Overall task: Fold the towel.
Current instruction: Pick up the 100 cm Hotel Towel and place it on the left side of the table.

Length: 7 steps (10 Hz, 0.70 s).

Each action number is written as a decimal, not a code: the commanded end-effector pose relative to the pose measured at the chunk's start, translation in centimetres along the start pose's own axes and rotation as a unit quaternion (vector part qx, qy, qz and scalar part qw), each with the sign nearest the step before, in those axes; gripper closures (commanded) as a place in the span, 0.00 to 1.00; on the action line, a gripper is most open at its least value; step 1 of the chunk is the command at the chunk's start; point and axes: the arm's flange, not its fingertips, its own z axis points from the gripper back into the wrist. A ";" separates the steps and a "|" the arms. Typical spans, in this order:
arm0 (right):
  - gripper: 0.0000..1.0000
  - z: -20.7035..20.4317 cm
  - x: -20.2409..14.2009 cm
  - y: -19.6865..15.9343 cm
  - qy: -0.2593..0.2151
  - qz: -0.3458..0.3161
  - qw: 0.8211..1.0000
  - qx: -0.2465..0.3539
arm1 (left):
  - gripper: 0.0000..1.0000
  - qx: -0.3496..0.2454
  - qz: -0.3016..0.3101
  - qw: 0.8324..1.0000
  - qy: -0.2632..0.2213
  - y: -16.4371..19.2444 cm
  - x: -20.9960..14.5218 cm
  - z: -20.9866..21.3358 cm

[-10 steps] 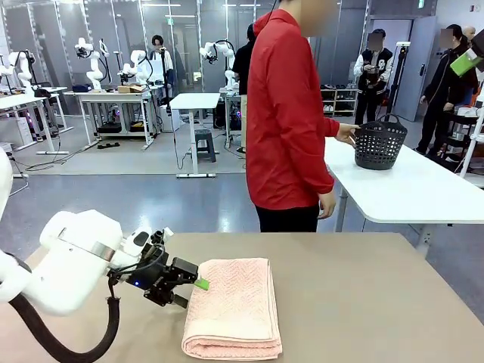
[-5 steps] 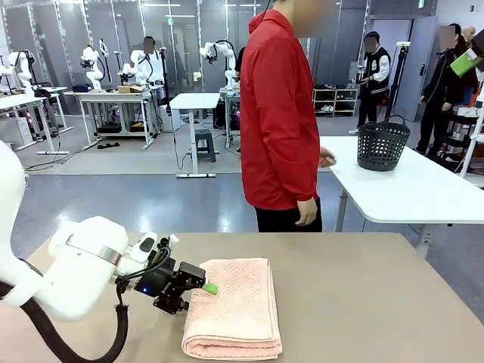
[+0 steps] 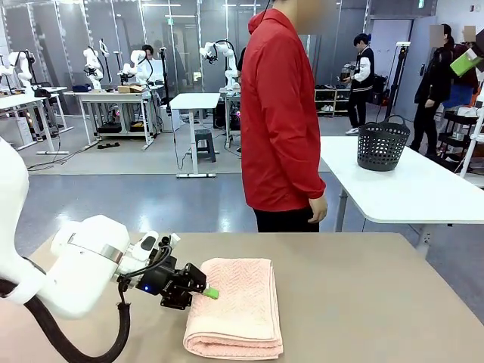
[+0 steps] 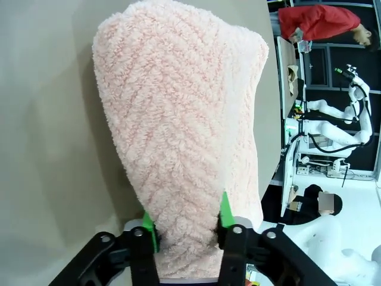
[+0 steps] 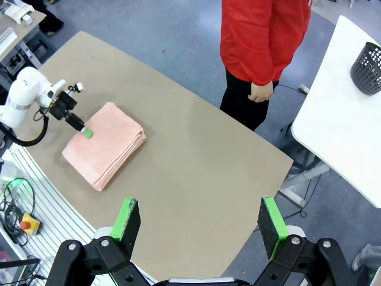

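Note:
The salmon-pink towel [image 3: 238,306] lies folded in a thick rectangle on the brown table [image 3: 363,302], left of centre. My left gripper [image 3: 210,293] has come in from the left at table height and is shut on the towel's left edge. In the left wrist view the green pads [image 4: 225,211] pinch the herringbone towel [image 4: 184,119], which stretches away from them. My right gripper [image 5: 199,219] hangs open high above the table, looking down on the towel [image 5: 107,146] and the left gripper [image 5: 86,132].
A person in a red jacket [image 3: 283,113] stands at the table's far edge with arms down. Behind, a black basket [image 3: 380,144] sits on a white table [image 3: 423,189]. The brown table's right half [image 5: 196,155] is bare.
My left gripper went from open beside the towel's left edge to shut on it. The person let go of the basket and lowered the hand.

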 end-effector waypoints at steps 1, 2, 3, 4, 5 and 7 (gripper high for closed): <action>0.00 0.1 -0.1 0.1 0.000 0.001 1.000 0.004 | 0.94 -0.018 -0.012 1.000 -0.001 0.7 0.2 -0.1; 0.00 0.1 -0.1 0.1 0.000 0.001 1.000 0.004 | 1.00 -0.021 -0.014 1.000 0.000 0.8 0.3 0.4; 0.00 0.1 -0.1 0.1 0.000 0.001 1.000 0.004 | 1.00 -0.019 -0.019 1.000 0.002 1.0 0.4 0.8; 0.00 0.1 -0.1 0.1 0.000 0.001 1.000 0.004 | 1.00 -0.020 -0.024 0.999 0.004 1.2 0.5 1.5; 0.00 0.1 -0.1 0.1 0.000 0.001 1.000 0.004 | 1.00 -0.020 -0.026 0.999 0.000 1.4 0.6 2.6; 0.00 0.1 -0.1 0.1 0.000 0.001 1.000 0.004 | 1.00 -0.021 -0.027 0.999 0.021 2.3 1.2 7.1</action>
